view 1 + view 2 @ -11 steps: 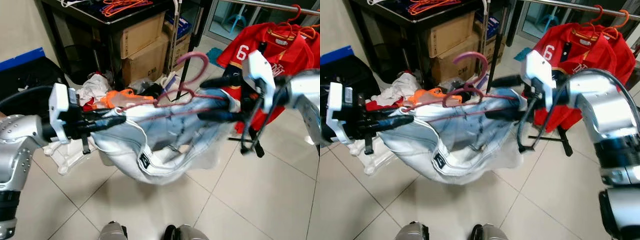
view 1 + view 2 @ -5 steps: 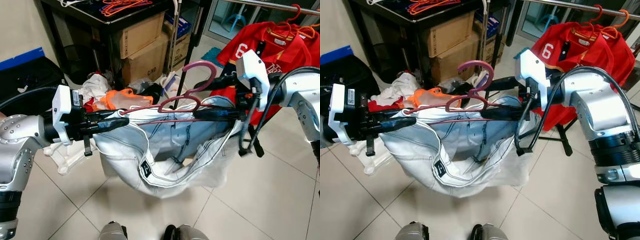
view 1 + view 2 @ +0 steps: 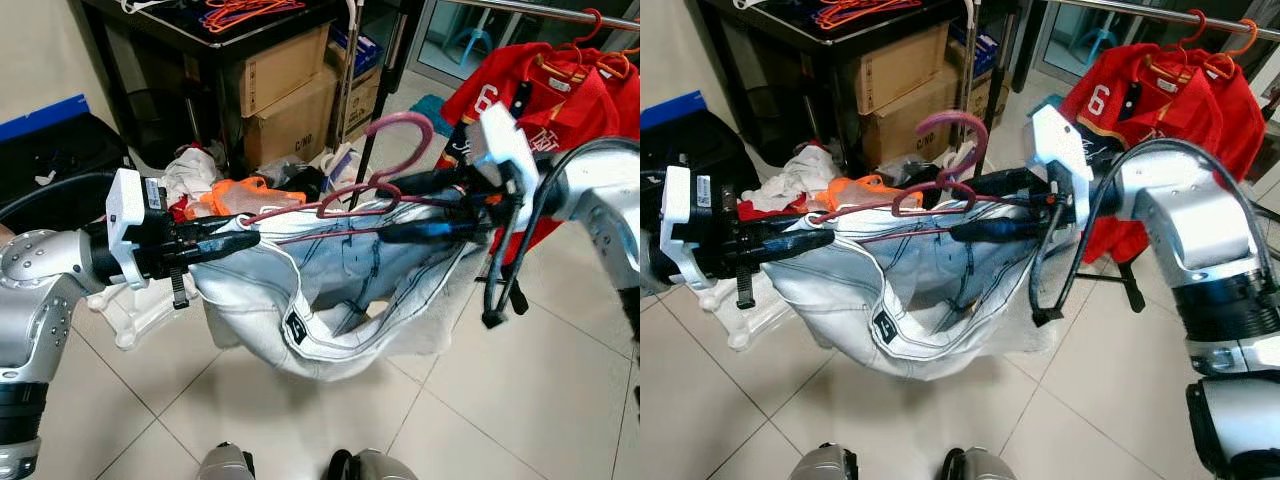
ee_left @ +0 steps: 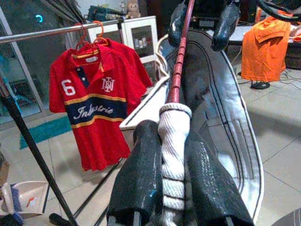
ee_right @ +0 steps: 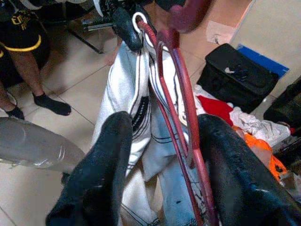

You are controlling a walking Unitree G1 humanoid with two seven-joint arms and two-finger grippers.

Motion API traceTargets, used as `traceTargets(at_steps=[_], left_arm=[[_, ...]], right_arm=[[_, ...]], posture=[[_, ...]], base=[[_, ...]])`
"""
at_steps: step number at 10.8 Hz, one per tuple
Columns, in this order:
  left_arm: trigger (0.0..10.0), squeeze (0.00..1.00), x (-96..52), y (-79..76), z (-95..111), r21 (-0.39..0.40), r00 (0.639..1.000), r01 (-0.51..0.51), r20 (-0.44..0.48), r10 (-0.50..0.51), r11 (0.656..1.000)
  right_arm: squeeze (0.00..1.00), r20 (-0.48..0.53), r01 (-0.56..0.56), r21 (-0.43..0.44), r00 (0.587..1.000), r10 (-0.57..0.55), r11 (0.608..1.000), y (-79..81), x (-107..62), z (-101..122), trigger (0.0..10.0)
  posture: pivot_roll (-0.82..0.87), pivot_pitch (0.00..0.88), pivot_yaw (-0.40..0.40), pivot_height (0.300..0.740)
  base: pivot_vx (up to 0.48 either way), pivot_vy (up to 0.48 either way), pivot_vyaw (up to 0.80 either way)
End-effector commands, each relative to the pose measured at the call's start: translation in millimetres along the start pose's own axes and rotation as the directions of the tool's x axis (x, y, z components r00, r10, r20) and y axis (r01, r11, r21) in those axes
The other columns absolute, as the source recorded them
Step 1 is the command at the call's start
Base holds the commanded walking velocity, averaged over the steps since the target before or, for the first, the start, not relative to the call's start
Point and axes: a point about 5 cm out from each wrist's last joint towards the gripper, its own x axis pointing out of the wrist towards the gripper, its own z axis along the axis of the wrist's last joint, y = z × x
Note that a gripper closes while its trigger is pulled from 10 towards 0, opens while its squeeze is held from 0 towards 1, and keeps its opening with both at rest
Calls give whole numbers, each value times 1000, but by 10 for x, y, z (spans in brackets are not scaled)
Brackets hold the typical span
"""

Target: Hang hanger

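While both silver arms extend forward at chest height, a dark red plastic hanger [image 3: 375, 180] carrying a white garment with dark stitching [image 3: 330, 300] spans the gap between them above the tiled floor [image 3: 480, 400].

1. Left gripper [image 3: 245, 238]: its 2 black fingers [image 4: 141, 174] are clenched on one end of the hanger, where a rolled white edge of the garment wraps the bar. The left wrist view confirms the fabric-covered bar pinched between both fingers.
2. Right gripper [image 3: 395, 207]: its 2 fingers are spread apart, one above and one below the opposite end of the hanger. In the right wrist view the red bars pass between the fingers [image 5: 101, 169], lying against one of them; a firm grasp cannot be confirmed.
3. Hanger hook: it points upward, near the middle of the span.
4. Garment: it sags in a loop below the bar.

Behind the right arm, a red polo shirt marked 6 [image 3: 560, 100] hangs from a metal clothes rail [image 3: 540, 12]. Cardboard boxes [image 3: 285, 95] sit under a black table [image 3: 180, 30], with a pile of clothes [image 3: 215, 190] on the floor beside them.
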Motion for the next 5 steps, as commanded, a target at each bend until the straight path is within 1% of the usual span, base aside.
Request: traceTargets(at_steps=[1, 5], left_arm=[[10000, 0, 43, 20, 120, 59, 999, 7, 47, -10, 998], [10000, 0, 53, 47, 127, 64, 999, -4, 51, 0, 998]], right_arm=[[0, 4, -12, -7, 1000, 12, 1000, 27, 13, 20, 0], [0, 17, -2, -5, 1000, 2, 1000, 26, 52, 26, 0]], posture=[[16, 92, -87, 740], [20, 86, -86, 740]], base=[[0, 0, 0], [0, 0, 0]])
